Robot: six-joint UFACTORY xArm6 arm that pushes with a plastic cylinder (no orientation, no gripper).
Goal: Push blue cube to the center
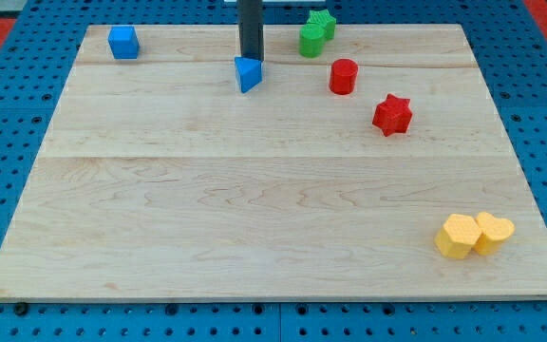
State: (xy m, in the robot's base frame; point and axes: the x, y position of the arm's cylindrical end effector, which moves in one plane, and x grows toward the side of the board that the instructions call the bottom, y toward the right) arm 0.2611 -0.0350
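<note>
Where the rod comes down from the view's top, my tip [252, 61] sits at the upper edge of a blue triangular block [247, 74], touching it or just short of it; cannot tell which. No gripper on this arm, only the rod, so nothing is grasped or released.

Blue cube [123, 42]: far upper-left corner of the bench [254, 218], well apart from my tip and from the bench's middle. It stands alone, no block near it.

Upper right of the rod: a green cylinder-like block [311, 41] with a green star [323, 23] touching it behind, toward the view's top edge. Below these, a red cylinder [343, 76], then a red star [392, 115] further right and lower, the two red pieces near but apart.

Lower-right corner: two yellow blocks pressed together, a many-sided one [458, 236] on the left, a heart-like one [495, 231] on the right.

Bench is pale wood planks on a blue pegboard [8, 133].
</note>
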